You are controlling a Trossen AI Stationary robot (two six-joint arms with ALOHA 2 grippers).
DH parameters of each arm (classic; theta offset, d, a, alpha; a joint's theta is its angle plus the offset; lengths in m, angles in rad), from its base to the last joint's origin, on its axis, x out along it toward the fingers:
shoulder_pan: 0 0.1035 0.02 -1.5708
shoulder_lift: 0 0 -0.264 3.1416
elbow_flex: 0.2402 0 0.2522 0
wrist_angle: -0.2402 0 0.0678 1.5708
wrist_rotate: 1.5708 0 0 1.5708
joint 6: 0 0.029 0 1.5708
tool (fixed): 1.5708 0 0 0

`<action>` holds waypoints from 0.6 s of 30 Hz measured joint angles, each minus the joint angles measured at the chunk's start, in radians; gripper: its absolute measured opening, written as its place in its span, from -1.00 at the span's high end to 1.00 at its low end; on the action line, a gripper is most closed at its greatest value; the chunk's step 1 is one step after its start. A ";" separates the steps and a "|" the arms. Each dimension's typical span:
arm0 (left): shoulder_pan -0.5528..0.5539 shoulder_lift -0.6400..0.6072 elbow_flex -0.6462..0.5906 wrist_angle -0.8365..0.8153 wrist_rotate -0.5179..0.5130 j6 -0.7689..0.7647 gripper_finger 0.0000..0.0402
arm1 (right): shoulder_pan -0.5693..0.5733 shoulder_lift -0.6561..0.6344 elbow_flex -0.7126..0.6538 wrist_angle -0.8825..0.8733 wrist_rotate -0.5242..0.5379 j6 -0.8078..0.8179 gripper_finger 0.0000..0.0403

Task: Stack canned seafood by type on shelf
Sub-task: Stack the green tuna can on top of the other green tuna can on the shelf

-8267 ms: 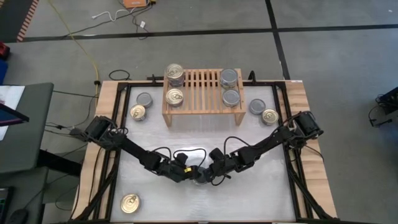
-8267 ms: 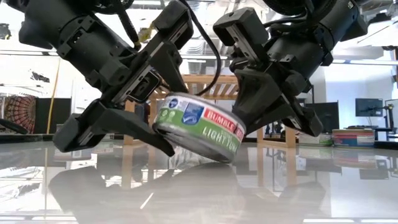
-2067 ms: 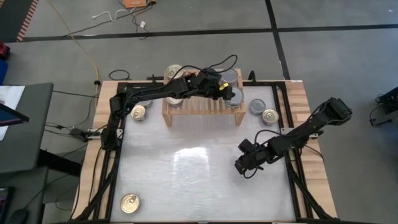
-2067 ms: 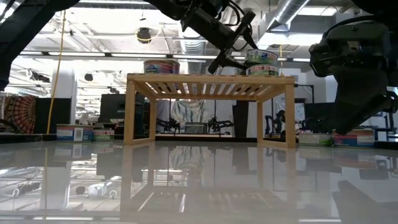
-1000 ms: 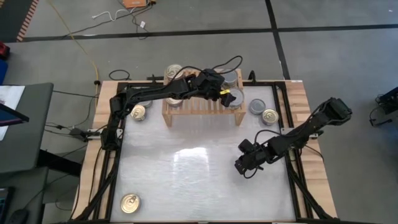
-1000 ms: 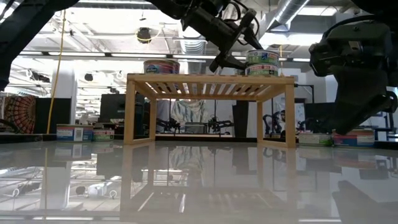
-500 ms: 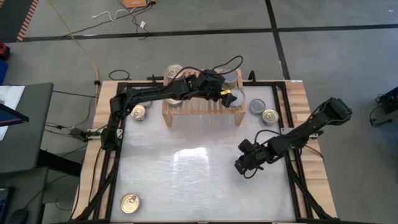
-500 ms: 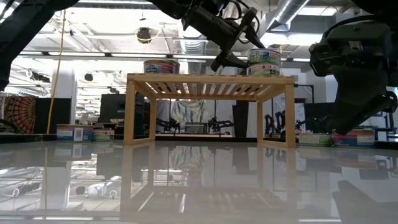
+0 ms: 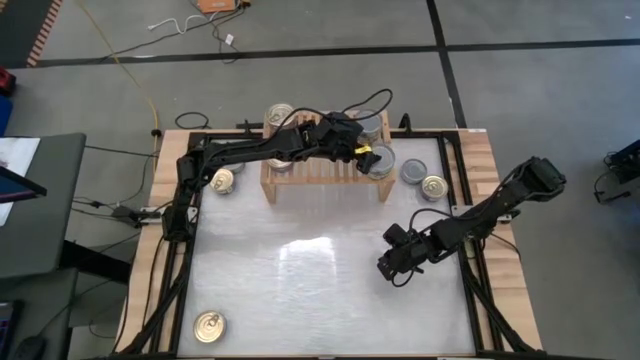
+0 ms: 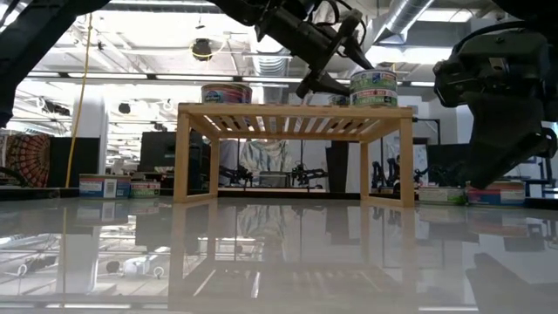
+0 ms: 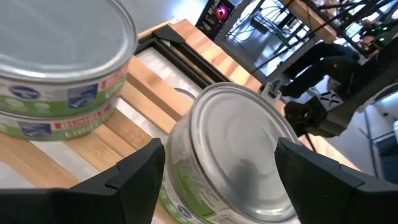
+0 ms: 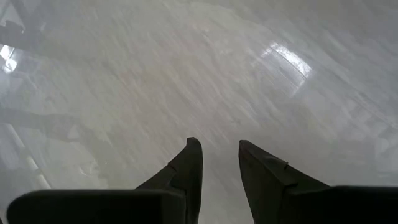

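Nearest, the right gripper (image 12: 217, 144) hangs over the bare desk (image 9: 300, 290), its fingers apart with nothing in them. Farther back, the left gripper (image 9: 368, 157) grips a silver-top tuna can (image 11: 239, 146). The can has just moved to the right end of the shelf (image 9: 320, 160), beside the other silver-top cans (image 11: 59, 68). It looks almost ready to be set down.

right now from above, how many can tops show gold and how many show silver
gold tops: 4
silver tops: 3
total: 7, counting only tops that show from above; the left arm and the stacks may hide more
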 joint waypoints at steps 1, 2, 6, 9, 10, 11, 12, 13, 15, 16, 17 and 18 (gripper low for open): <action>0.000 0.000 0.000 0.000 -0.006 0.007 -0.45 | 0.000 0.000 0.000 0.000 0.000 0.000 0.36; 0.000 0.000 0.000 0.000 -0.010 0.013 -0.45 | 0.000 0.000 0.000 0.000 0.000 0.000 0.36; 0.000 -0.003 0.000 -0.002 -0.032 0.044 -0.45 | 0.000 0.000 0.000 0.000 -0.002 0.000 0.36; 0.000 -0.013 0.000 -0.006 -0.052 0.046 -0.45 | 0.000 0.000 0.000 -0.001 -0.002 0.000 0.36; 0.002 -0.020 0.000 -0.010 -0.059 0.051 -0.45 | 0.000 0.000 0.000 -0.001 -0.002 0.000 0.36; 0.003 -0.026 0.000 -0.015 -0.062 0.057 -0.45 | 0.000 0.000 0.000 -0.002 -0.002 0.000 0.36; 0.003 -0.034 0.000 -0.024 -0.062 0.060 -0.45 | 0.000 0.000 0.000 -0.001 -0.002 0.000 0.36; 0.006 -0.045 0.000 -0.039 -0.063 0.059 -0.45 | 0.000 0.000 0.000 -0.001 -0.002 0.000 0.36; 0.010 -0.070 0.000 -0.074 -0.062 0.048 -0.45 | 0.000 0.000 0.000 -0.001 -0.003 0.003 0.36; 0.014 -0.083 0.000 -0.088 -0.061 0.050 -0.45 | 0.000 0.000 0.000 -0.001 -0.003 0.003 0.36; 0.018 -0.100 0.000 -0.110 -0.053 0.063 -0.45 | 0.000 0.000 0.000 -0.001 -0.004 0.003 0.36; 0.021 -0.119 0.000 -0.140 -0.037 0.085 -0.45 | 0.000 0.000 0.002 -0.004 -0.004 0.003 0.36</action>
